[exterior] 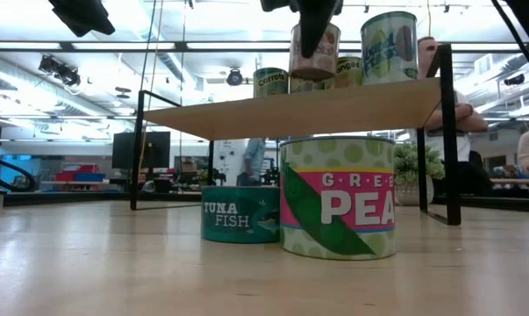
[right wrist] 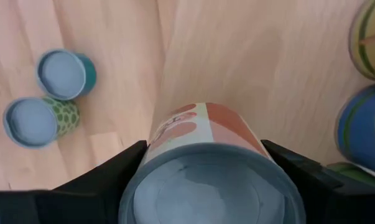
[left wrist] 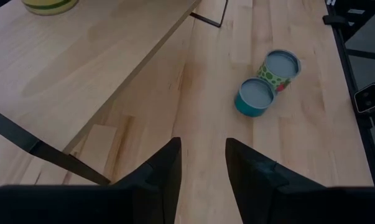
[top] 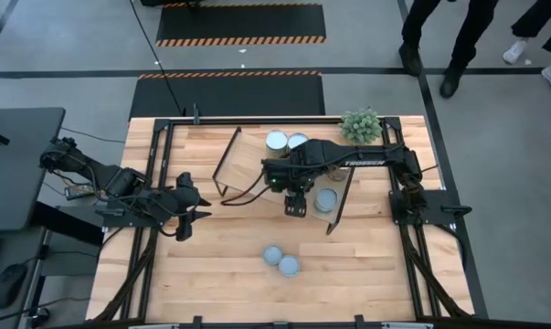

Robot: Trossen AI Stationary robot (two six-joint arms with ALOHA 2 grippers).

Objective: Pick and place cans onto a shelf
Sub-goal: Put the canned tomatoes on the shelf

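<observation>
Pale wood is seen from above: the desk (top: 220, 265) carries the shelf (top: 252, 160), set askew near its middle. The right gripper (top: 296, 205) is held over the shelf's near edge, gripping a can that is hidden there by the arm. Four cans are made out on the shelf: two (top: 285, 141) together at its far side, one partly under the right arm and one (top: 326, 199) just beside the right gripper. Two more cans (top: 280, 260) are left touching on the desk in front, well apart from the left gripper (top: 191, 212), which waits at the desk's left.

From desk height, the held can (exterior: 314, 51) is seen upright in the right jaws, just above the shelf top, so a short lowering is probably what the coming move turns on. Shelved cans stand behind and beside it. A tuna can (exterior: 240, 213) and a green peas can (exterior: 337, 197) stand on the desk below.

In the left wrist view, the left jaws are parted and empty, with the pair of desk cans ahead.

In the right wrist view, the right jaws are closed on the can's sides, its axis vertical.
</observation>
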